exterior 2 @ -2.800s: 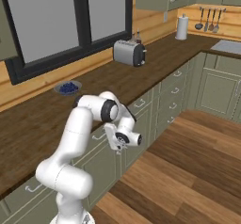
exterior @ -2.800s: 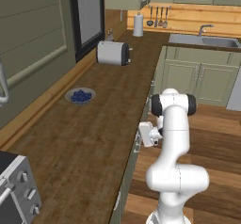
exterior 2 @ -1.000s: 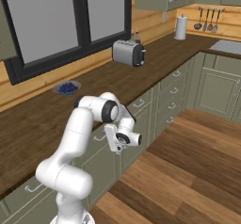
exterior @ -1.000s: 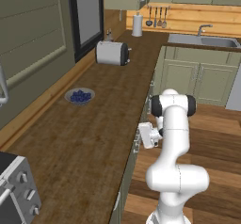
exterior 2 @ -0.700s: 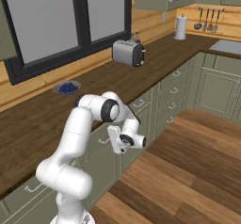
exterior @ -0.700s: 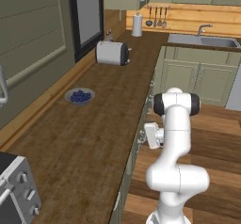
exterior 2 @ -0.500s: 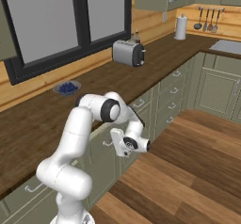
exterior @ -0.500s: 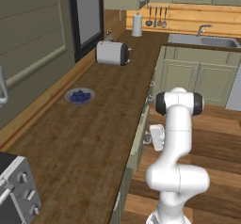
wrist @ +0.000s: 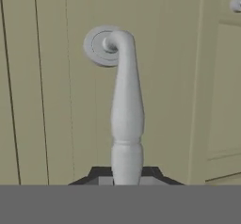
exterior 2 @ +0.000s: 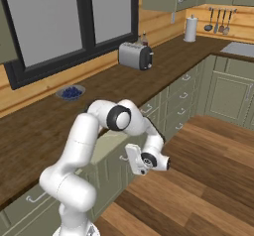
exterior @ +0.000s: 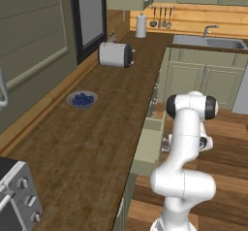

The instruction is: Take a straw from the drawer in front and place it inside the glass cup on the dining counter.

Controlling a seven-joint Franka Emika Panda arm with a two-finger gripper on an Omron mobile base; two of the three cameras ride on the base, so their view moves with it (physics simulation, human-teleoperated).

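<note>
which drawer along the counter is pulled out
The drawer right beside the arm: its pale green box juts out from under the worktop, with the claw shut on its handle. The other fronts sit flush.

The left base view looks from behind the arm's left side, forward and down along the dark wood worktop [exterior: 87, 142] toward the far sink [exterior: 208, 41]. The right base view looks from behind its right side across the same worktop [exterior 2: 163, 64] toward the window [exterior 2: 64, 17]. Both share the toaster [exterior: 115, 55] [exterior 2: 135, 55], the blueberry plate [exterior: 82, 99] [exterior 2: 70, 92] and the partly open drawer [exterior: 147, 145] [exterior 2: 111, 146]. The hand view sits very near a pale green panel front, facing its grey handle [wrist: 124, 119].
</note>
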